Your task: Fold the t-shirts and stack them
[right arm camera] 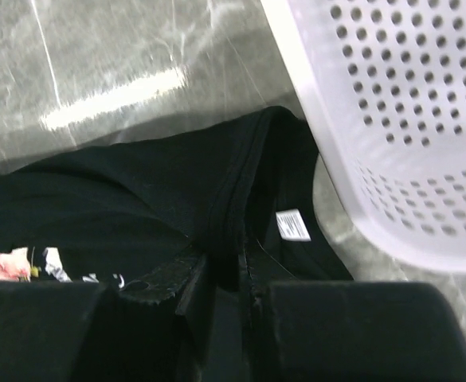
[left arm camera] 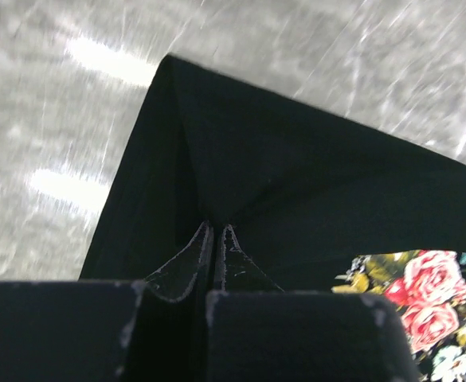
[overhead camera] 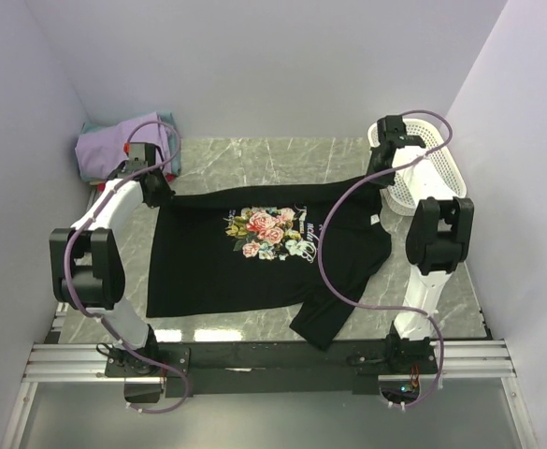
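A black t-shirt (overhead camera: 217,271) with a rose print (overhead camera: 266,232) lies spread across the marble table, one sleeve folded over at the near right. My left gripper (overhead camera: 158,193) is at the shirt's far left corner. In the left wrist view it (left arm camera: 217,232) is shut on the black cloth (left arm camera: 296,183), which rises in a peak to the fingertips. My right gripper (overhead camera: 378,176) holds the far right corner. In the right wrist view it (right arm camera: 229,267) grips a bunched hem of the shirt (right arm camera: 121,199), next to a white label (right arm camera: 294,224). Folded shirts, lavender on top (overhead camera: 123,145), sit at the back left.
A white mesh basket (overhead camera: 427,173) stands at the back right, close to my right gripper, and fills the right side of the right wrist view (right arm camera: 400,119). Lilac walls close in the table on three sides. Bare marble (overhead camera: 254,159) shows behind the shirt.
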`<control>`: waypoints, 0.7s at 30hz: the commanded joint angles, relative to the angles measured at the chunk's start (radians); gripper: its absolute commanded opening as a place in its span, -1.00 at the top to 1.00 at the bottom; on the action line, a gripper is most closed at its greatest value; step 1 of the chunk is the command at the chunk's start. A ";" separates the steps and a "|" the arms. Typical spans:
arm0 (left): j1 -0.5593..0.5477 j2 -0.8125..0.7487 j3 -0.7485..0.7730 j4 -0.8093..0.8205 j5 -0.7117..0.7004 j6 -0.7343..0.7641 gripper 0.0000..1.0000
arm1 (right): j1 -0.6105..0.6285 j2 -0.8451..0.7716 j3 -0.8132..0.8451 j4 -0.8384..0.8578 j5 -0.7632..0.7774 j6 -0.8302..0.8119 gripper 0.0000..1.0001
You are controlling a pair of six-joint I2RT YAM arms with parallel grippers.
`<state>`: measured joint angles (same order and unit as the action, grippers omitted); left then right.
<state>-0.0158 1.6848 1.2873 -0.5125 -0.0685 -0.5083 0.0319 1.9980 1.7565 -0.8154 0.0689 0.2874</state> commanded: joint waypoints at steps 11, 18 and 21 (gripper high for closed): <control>-0.006 -0.053 -0.080 -0.087 -0.091 0.014 0.99 | -0.006 -0.183 -0.213 0.009 -0.001 0.001 0.62; -0.021 -0.025 -0.128 -0.077 -0.126 -0.002 0.99 | -0.004 -0.139 -0.259 0.002 0.019 -0.005 0.59; -0.030 0.009 -0.115 -0.086 -0.157 -0.015 0.91 | -0.001 -0.114 -0.249 -0.005 0.022 -0.002 0.59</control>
<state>-0.0319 1.6623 1.1538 -0.5953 -0.1688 -0.5121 0.0319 1.8580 1.4849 -0.8272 0.0639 0.2897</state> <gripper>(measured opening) 0.023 0.206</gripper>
